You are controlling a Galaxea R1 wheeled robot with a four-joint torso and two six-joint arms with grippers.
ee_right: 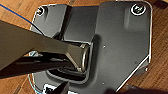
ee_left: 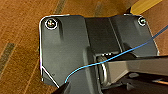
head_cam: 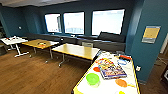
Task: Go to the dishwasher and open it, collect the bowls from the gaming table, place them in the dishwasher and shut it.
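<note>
The gaming table (head_cam: 134,75), white-topped with a yellow rim, fills the lower right of the head view. A lime green bowl (head_cam: 92,79) stands on its near left part. Flat orange discs (head_cam: 121,82) and a colourful game box (head_cam: 110,68) lie beside it on the top. The dishwasher is out of view. In both wrist views the dark robot plate hangs over wood floor (ee_left: 20,50), and I cannot make out the fingers of either gripper.
Two wood-topped tables (head_cam: 75,50) stand in the middle of the room, with a white table (head_cam: 13,40) at the far left. A dark sofa (head_cam: 110,41) runs under the windows. Open wood floor (head_cam: 32,72) lies to the left of the gaming table.
</note>
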